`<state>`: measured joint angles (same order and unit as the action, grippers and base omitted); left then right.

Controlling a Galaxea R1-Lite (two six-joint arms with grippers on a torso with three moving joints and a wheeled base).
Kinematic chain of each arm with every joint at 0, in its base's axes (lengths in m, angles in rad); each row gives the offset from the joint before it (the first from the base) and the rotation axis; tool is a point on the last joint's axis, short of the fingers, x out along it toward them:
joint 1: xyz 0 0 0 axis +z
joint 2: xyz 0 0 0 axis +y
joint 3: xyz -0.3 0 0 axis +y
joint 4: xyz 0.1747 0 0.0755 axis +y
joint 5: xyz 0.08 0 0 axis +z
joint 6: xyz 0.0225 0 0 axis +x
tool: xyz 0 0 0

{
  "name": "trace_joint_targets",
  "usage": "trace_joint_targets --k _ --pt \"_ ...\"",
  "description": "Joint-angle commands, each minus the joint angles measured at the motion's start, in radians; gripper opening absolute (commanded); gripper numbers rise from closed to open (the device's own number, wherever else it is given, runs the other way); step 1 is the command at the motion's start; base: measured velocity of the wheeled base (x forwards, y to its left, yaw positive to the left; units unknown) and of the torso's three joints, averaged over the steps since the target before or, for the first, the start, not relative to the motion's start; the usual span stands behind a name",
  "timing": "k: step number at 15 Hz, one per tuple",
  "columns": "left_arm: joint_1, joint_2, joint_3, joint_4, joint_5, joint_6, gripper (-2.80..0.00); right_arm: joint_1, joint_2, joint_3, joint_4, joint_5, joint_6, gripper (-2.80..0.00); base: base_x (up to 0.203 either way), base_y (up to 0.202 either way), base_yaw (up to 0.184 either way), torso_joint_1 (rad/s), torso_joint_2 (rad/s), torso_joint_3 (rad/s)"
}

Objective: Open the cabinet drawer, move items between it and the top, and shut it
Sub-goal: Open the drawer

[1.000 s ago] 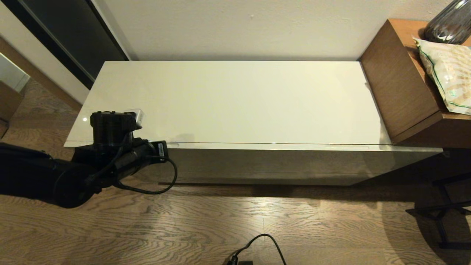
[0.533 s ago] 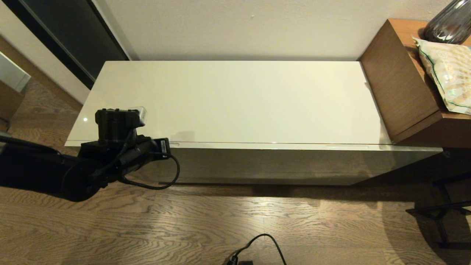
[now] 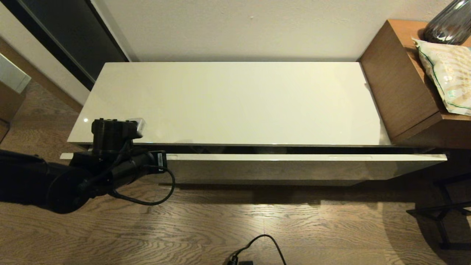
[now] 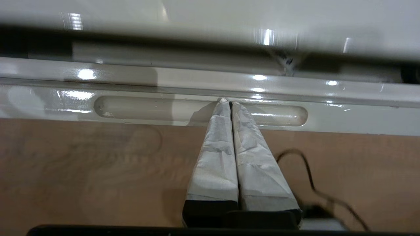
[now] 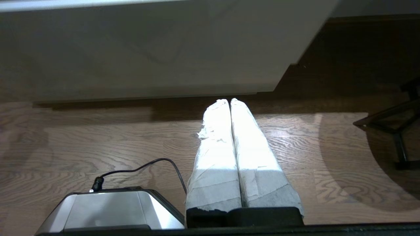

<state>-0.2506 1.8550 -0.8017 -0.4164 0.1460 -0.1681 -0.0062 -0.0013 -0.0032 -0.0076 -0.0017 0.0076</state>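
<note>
Hooking closed fingertips into a slot notch (image 4: 200, 115), the left gripper (image 4: 227, 102) is sitting at the cabinet drawer (image 3: 294, 157) rim (left end). The drawer is standing slightly open beneath the top (image 3: 228, 103). The right gripper (image 5: 229, 101) is hanging closed over the floor (image 5: 98, 147).

The cabinet drawer (image 3: 294, 157) has slid out from under the top (image 3: 228, 103); left end effector (image 4: 226, 101) drew back with it.

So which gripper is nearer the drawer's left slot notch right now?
Left. The left gripper has its shut fingertips set in the slot notch on the cabinet drawer rim. The right gripper hangs low over the floor, in front of the cabinet, off the drawer.
</note>
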Motion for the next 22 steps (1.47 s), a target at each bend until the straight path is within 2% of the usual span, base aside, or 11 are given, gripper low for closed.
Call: trace_joint_targets --k 1,4,8,11,12,14,17,19,22 --pt "0.001 0.042 0.03 0.041 -0.002 -0.005 -2.8 0.0 0.0 0.0 0.0 0.0 0.0 -2.8 0.0 0.0 0.0 0.0 0.0 0.0" --pt "0.001 0.008 0.032 0.157 -0.033 -0.009 -2.8 0.0 0.0 0.0 0.0 0.0 0.0 -2.8 0.0 0.0 0.0 0.0 0.0 0.0" --pt "0.001 -0.122 -0.027 0.465 -0.196 -0.025 -2.8 0.0 0.001 0.0 0.0 0.0 0.0 -2.8 0.0 0.0 0.0 0.0 0.0 0.0" --pt "0.001 -0.181 -0.121 0.811 -0.308 -0.023 -2.8 0.0 0.0 0.001 0.0 0.0 0.0 -2.8 0.0 0.0 0.0 0.0 0.0 0.0" --pt "0.002 -0.195 -0.148 0.885 -0.359 -0.021 -2.8 0.0 0.0 0.0 0.0 0.0 0.0 -2.8 0.0 0.0 0.0 0.0 0.0 0.0" --pt "0.002 -0.205 -0.17 0.946 -0.39 -0.016 -2.8 0.0 0.0 0.0 0.0 0.0 0.0 -2.8 0.0 0.0 0.0 0.0 0.0 0.0" --pt "0.002 -0.216 -0.262 1.14 -0.474 -0.015 -2.8 0.0 0.001 0.0 0.0 0.0 0.0 -2.8 0.0 0.0 0.0 0.0 0.0 0.0" --pt "0.005 -0.215 -0.288 1.123 -0.488 -0.049 -2.8 0.0 0.001 0.0 0.0 0.0 0.0 -2.8 0.0 0.0 0.0 0.0 0.0 0.0" --pt "0.014 -0.234 -0.278 0.886 -0.487 -0.189 -2.8 0.0 0.0 0.0 0.0 0.0 0.0 -2.8 0.0 0.0 0.0 0.0 0.0 0.0"
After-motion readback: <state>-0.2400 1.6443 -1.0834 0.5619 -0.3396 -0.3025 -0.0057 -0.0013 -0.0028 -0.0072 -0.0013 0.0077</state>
